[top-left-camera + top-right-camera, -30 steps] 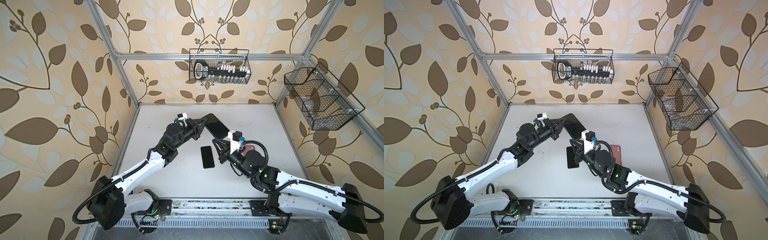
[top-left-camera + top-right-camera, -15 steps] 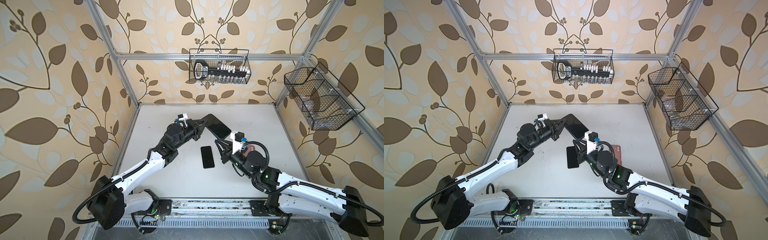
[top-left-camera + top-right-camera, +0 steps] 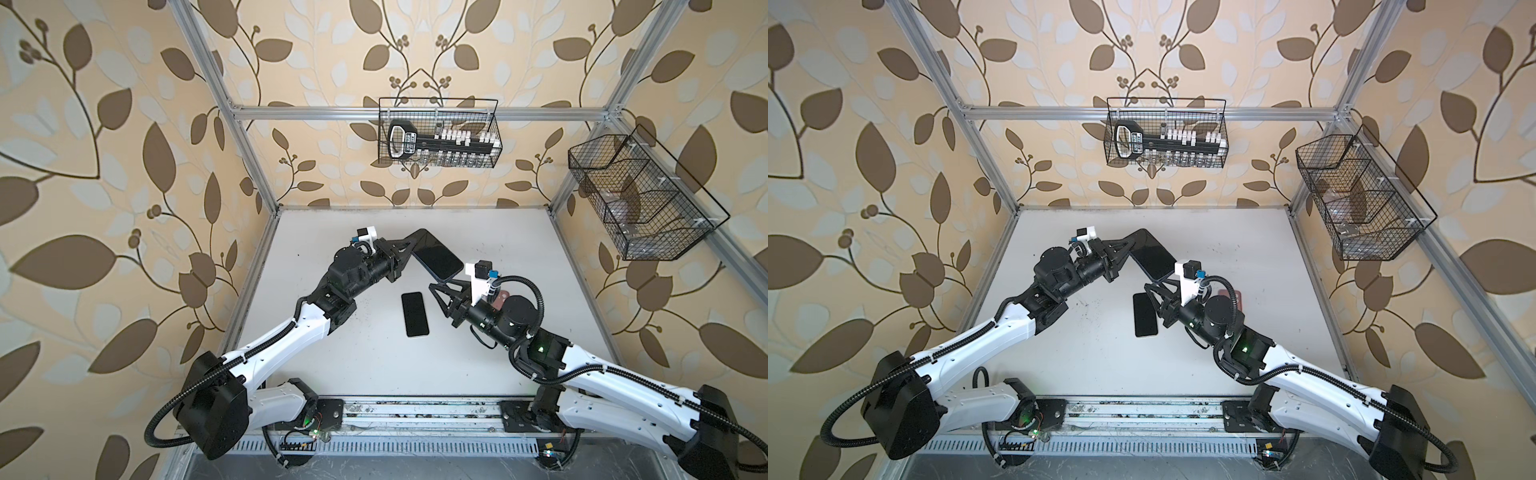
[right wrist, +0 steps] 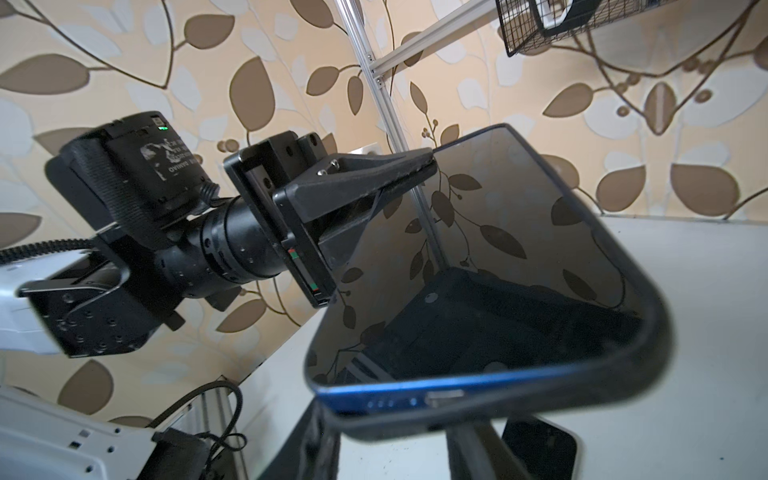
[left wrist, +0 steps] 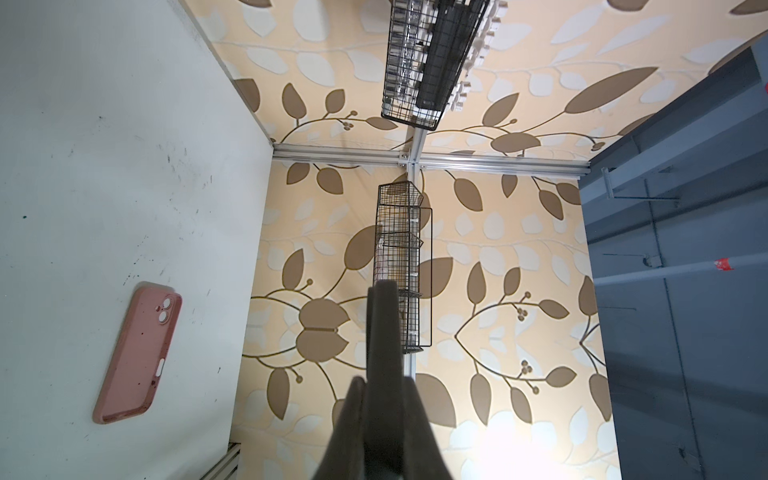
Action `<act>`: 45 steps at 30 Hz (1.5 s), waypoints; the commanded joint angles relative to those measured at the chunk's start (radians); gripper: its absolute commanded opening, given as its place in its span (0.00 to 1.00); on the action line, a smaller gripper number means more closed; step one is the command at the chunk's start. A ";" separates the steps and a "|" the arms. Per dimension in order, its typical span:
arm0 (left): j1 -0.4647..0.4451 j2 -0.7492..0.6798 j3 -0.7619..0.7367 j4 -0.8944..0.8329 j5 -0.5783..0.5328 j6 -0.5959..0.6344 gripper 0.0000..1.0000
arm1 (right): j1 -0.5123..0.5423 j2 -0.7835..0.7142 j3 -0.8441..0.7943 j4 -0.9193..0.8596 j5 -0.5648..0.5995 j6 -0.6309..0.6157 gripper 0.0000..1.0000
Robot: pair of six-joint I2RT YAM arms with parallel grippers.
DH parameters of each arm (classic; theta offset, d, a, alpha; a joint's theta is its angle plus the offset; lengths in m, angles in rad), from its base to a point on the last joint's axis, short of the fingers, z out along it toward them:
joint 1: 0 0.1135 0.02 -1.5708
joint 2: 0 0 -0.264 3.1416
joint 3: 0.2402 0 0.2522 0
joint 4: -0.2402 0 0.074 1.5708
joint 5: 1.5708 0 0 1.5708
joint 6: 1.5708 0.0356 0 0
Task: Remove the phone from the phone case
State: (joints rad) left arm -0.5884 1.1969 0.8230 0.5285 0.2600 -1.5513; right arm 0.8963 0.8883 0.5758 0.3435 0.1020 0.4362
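My left gripper (image 3: 415, 243) (image 3: 1133, 245) is shut on the top corner of the phone (image 3: 436, 257) (image 3: 1152, 259), which sits in a dark phone case and is held tilted above the table. In the right wrist view the phone's blue bottom edge (image 4: 395, 395) stands a little clear of the case's rim (image 4: 623, 374) at one corner. My right gripper (image 3: 438, 297) (image 3: 1152, 299) hangs open just under that lower end, its fingers (image 4: 320, 440) apart. In the left wrist view the left gripper (image 5: 384, 382) clamps the dark slab edge-on.
A bare black phone (image 3: 415, 313) (image 3: 1144, 316) lies flat on the white table (image 3: 374, 365) below both grippers. A pink case (image 5: 139, 357) (image 3: 1235, 297) lies behind my right wrist. Wire baskets hang on the back wall (image 3: 438, 133) and right wall (image 3: 640, 199).
My right gripper's jaws have spread apart, and it has drifted slightly right under the phone's lower end. The left gripper still holds the cased phone in nearly the same place.
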 commanded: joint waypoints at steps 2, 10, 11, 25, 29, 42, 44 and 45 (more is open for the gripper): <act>0.002 -0.042 0.085 0.178 0.018 0.000 0.00 | -0.025 -0.044 -0.027 -0.115 -0.147 0.020 0.45; 0.001 -0.020 0.095 0.191 0.023 0.024 0.00 | -0.062 -0.146 -0.019 -0.229 -0.277 0.017 0.48; 0.003 -0.015 0.100 0.191 0.030 0.031 0.00 | -0.073 -0.159 -0.019 -0.236 -0.298 0.014 0.48; 0.117 -0.005 0.168 0.093 0.248 0.195 0.00 | -0.189 -0.164 0.077 -0.389 -0.548 -0.102 0.48; 0.170 -0.006 0.224 -0.011 0.374 0.302 0.00 | -0.220 -0.137 0.129 -0.451 -0.678 -0.171 0.48; 0.182 0.013 0.447 -0.520 0.719 0.847 0.00 | -0.244 -0.025 0.283 -0.666 -0.752 -0.340 0.47; 0.182 0.019 0.461 -0.579 0.733 0.900 0.00 | -0.253 -0.009 0.300 -0.681 -0.770 -0.352 0.47; 0.182 0.024 0.470 -0.611 0.747 0.925 0.00 | -0.254 -0.001 0.309 -0.686 -0.785 -0.357 0.47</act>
State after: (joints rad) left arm -0.4053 1.2182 1.2324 -0.0082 0.9051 -0.7620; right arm 0.6510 0.8719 0.8452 -0.2836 -0.6350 0.1432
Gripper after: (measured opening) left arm 0.118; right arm 0.466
